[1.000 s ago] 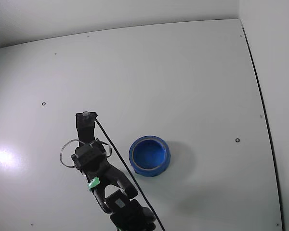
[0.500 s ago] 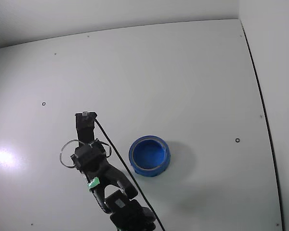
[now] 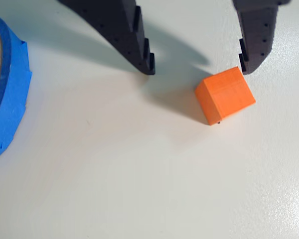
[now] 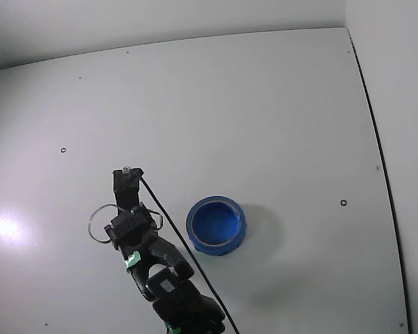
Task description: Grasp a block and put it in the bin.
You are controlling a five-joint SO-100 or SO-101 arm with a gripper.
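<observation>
In the wrist view the block (image 3: 225, 94), a small orange cube, sits on the white table, rotated at an angle. My gripper (image 3: 199, 68) is open. Its right finger (image 3: 254, 35) ends right at the block's top corner, and its left finger (image 3: 124, 35) stands well off to the left. The block lies just below the line between the tips, not between them. The bin (image 3: 5, 89), blue with a thick rim, shows at the left edge of that view. In the fixed view the bin (image 4: 231, 240) sits right of my arm (image 4: 136, 236), which hides the block.
The table (image 4: 230, 111) is a plain white surface with a few small black marks. A black cable (image 4: 174, 236) runs along the arm, passing close to the bin's left side. A dark seam (image 4: 380, 153) marks the table's right edge.
In the fixed view the arm's front end has shifted slightly downward, toward its base. The bin has not moved.
</observation>
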